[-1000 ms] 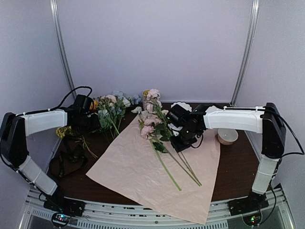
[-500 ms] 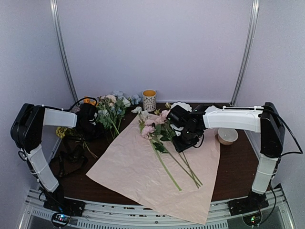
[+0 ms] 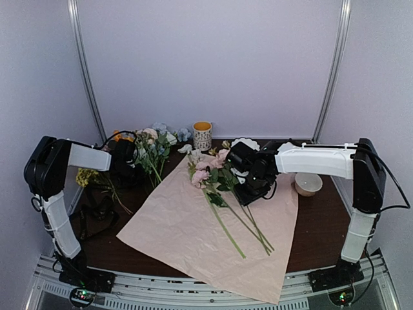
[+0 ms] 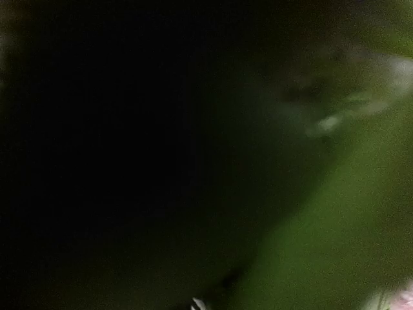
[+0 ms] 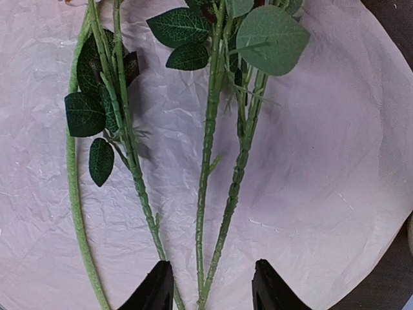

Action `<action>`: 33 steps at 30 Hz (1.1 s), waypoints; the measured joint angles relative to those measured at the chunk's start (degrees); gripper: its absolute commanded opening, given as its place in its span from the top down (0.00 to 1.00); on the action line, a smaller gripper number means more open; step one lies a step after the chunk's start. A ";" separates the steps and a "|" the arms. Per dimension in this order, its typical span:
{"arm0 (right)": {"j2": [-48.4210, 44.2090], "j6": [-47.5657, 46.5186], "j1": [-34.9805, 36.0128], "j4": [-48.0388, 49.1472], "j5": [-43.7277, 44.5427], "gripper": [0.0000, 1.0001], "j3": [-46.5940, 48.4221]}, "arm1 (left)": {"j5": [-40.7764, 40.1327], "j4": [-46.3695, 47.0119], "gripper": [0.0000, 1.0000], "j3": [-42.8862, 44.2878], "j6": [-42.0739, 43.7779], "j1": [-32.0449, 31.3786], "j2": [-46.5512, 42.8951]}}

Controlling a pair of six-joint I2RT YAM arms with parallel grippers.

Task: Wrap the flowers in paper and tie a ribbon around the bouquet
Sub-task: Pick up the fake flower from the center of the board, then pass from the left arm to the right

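Right wrist view: the right gripper (image 5: 210, 287) stands parted over the flowers (image 5: 208, 148) on the paper (image 5: 322, 161), gripping nothing. How the left gripper (image 3: 132, 165) stands cannot be told.

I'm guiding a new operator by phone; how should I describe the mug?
Start at the large pink paper spread over the dark table. Just beyond its far corner, near the back wall, stands the mug, right of the loose flowers. It is the only tall upright cup, patterned with a yellow rim, unlike the low plain bowl on the right.

Right gripper (image 5: 210, 284) jaws apart, pointing down; left gripper (image 3: 128, 166) state unclear
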 measured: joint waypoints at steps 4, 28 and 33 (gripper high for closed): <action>-0.44 -0.24 0.00 -0.13 0.72 0.58 -0.02 | -1.11 -0.63 1.00 -0.02 0.04 0.26 0.22; -8.41 -3.91 0.46 5.29 -7.26 0.52 1.27 | -18.36 8.41 1.00 -7.65 15.04 -5.97 -46.23; -16.02 -6.34 3.02 18.08 -18.16 0.21 0.96 | -3.96 23.63 1.00 -8.39 15.15 -17.42 -43.89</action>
